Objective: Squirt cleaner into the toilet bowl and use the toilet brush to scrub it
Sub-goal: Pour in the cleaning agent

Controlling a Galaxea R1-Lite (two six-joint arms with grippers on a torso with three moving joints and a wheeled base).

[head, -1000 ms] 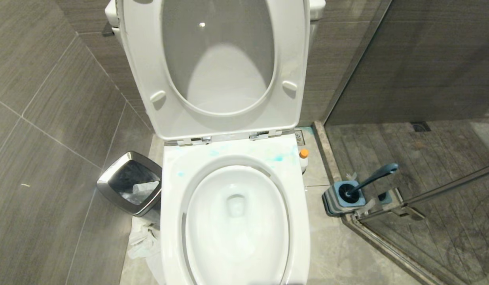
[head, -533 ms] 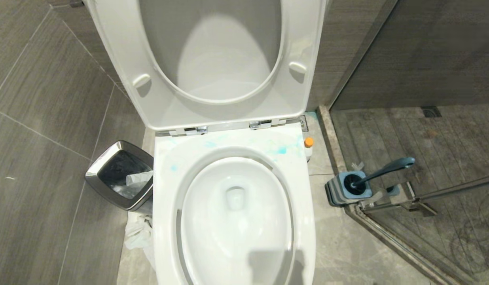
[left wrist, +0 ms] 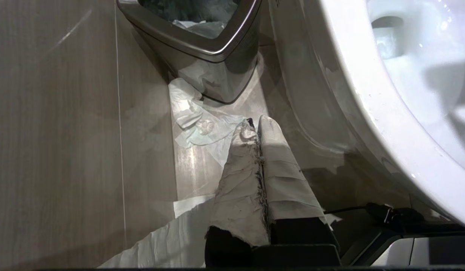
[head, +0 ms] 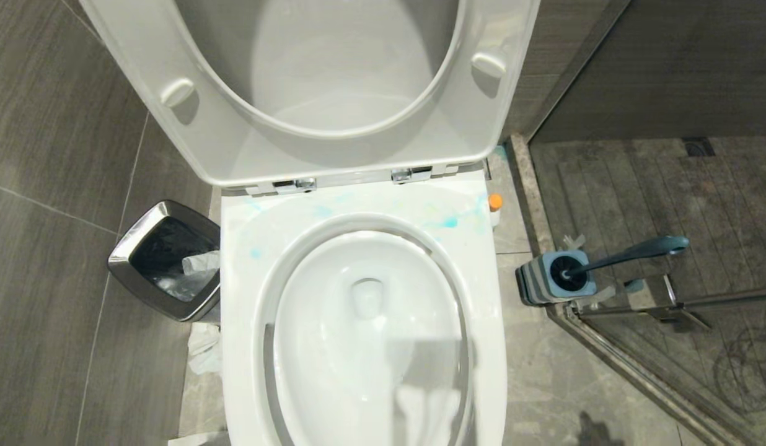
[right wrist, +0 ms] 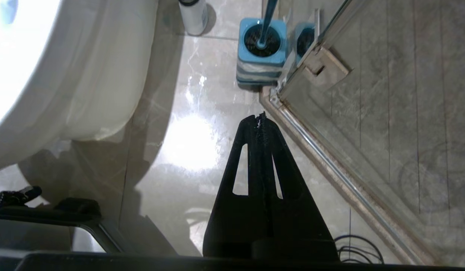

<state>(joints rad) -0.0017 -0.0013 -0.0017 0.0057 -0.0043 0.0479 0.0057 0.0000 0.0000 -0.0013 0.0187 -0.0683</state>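
The toilet bowl (head: 364, 334) stood with seat and lid raised, cleaner (head: 448, 222) smeared pale blue on its back rim; the toilet brush (head: 631, 253) leaned in its holder (head: 544, 279) on the floor right of the bowl. My left gripper (left wrist: 254, 126), fingers pressed together and empty, hung left of the bowl near the bin (left wrist: 202, 41); my right gripper (right wrist: 259, 119), likewise clenched on nothing, hung right of the bowl, short of the holder.
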